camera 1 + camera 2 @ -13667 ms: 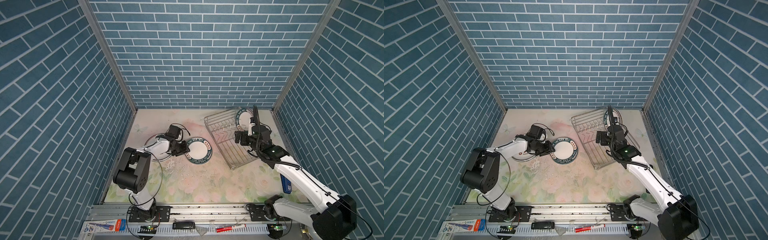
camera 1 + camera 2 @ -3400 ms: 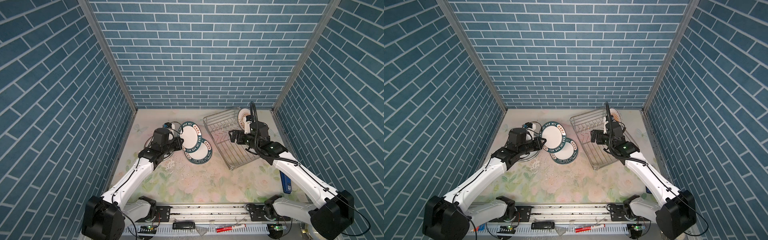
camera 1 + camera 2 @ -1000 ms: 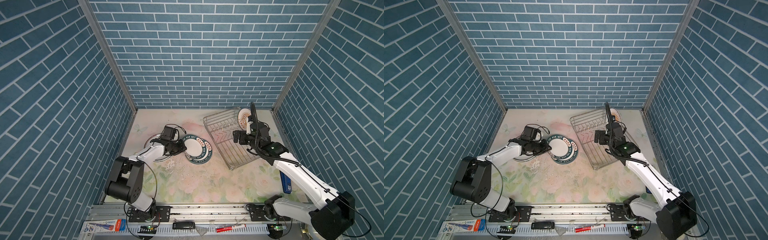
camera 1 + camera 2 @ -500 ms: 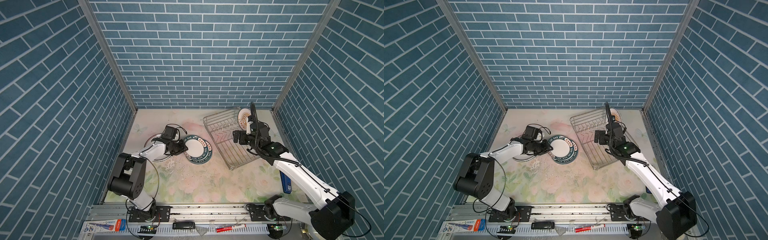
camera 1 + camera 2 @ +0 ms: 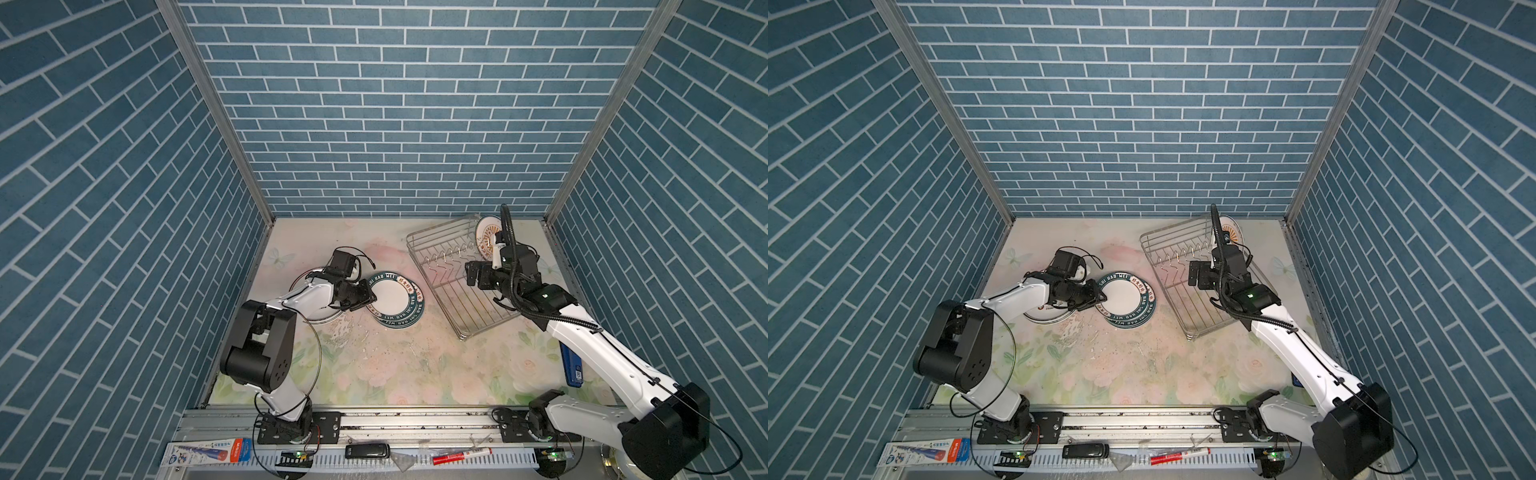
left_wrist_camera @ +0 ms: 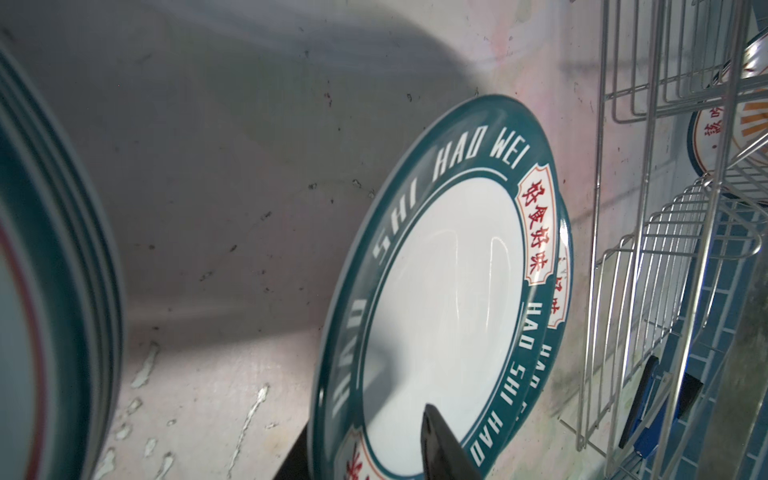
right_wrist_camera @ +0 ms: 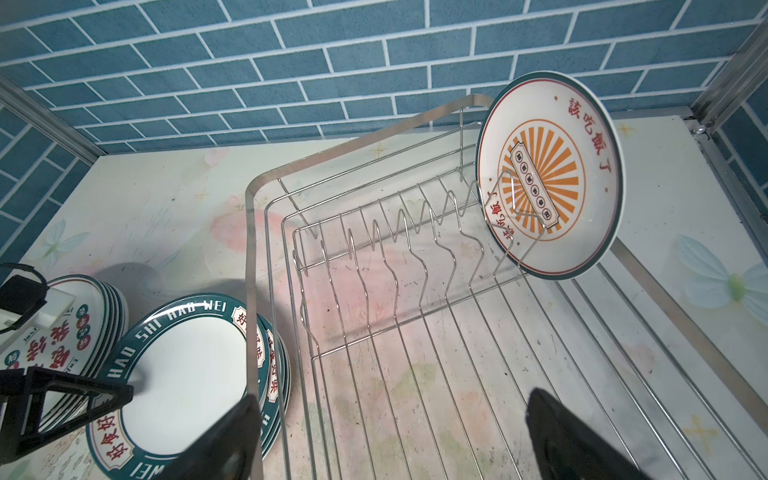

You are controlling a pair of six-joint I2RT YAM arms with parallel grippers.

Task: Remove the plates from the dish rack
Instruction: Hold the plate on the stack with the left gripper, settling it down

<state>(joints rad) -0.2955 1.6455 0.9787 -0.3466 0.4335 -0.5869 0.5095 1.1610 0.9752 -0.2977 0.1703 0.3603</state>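
Black left hand (image 5: pixel 371 296) reaches low, straddling the green-rimmed plate (image 5: pixel 392 294).

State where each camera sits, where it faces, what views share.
Both top views: high in front, looking down at the table; both arms, left end effector, right end effector show.
Left wrist: low, along the green-rimmed plates toward the dish rack; fingertips show.
Right wrist: over the dish rack, toward the sunburst plate; fingers show.
Both wrist views share the green-rimmed plates, dish rack.

Green-rimmed white plates (image 5: pixel 392 297) w/ red chars; orange-sunburst plate (image 7: pixel 548 174); silver rack (image 7: pixel 249 249); blue brick walls (image 5: pixel 395 104).
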